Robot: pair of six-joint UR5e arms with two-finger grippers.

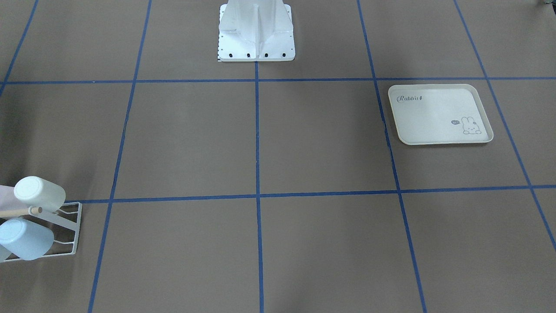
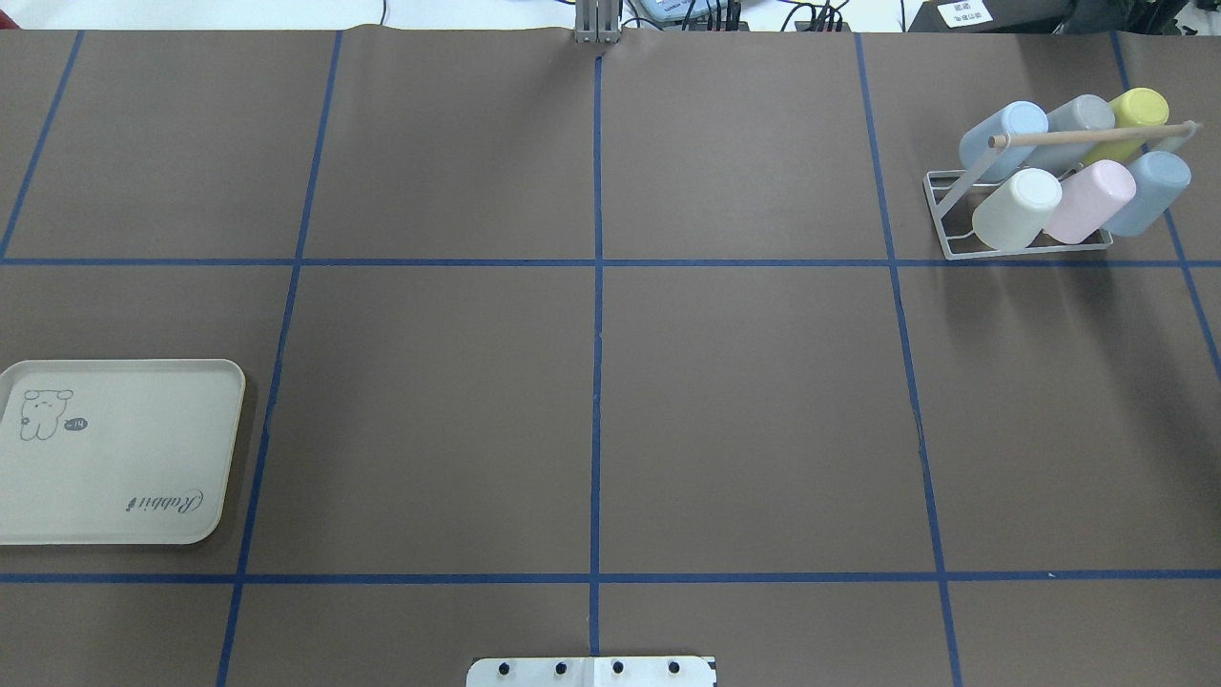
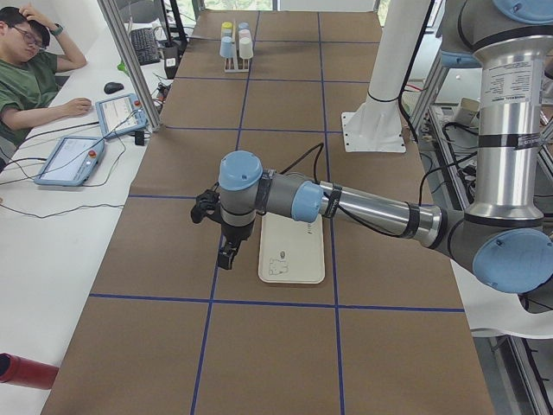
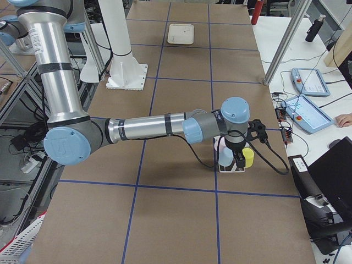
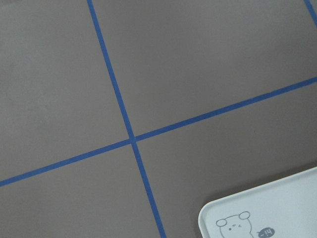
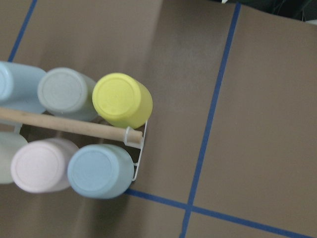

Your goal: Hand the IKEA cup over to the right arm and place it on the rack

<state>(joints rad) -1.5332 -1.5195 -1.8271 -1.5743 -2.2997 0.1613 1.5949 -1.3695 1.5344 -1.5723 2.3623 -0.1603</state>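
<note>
The white wire rack (image 2: 1025,252) stands at the table's far right and holds several pastel cups, mouths down on its prongs. Among them are a yellow cup (image 2: 1140,108), a pink cup (image 2: 1092,198) and a cream cup (image 2: 1016,208). A wooden dowel (image 2: 1087,136) runs across the rack's top. The rack (image 6: 140,148) fills the left of the right wrist view. My right gripper (image 4: 238,164) hangs just over the rack (image 4: 231,170); I cannot tell whether it is open or shut. My left gripper (image 3: 226,252) hovers high beside the tray, state also unclear. No cup is in either gripper.
A cream rabbit-printed tray (image 2: 114,448) lies bare at the table's left edge, and its corner (image 5: 277,208) shows in the left wrist view. The robot's white base (image 1: 256,30) stands mid-table at the robot's side. A person (image 3: 34,78) sits at a side desk.
</note>
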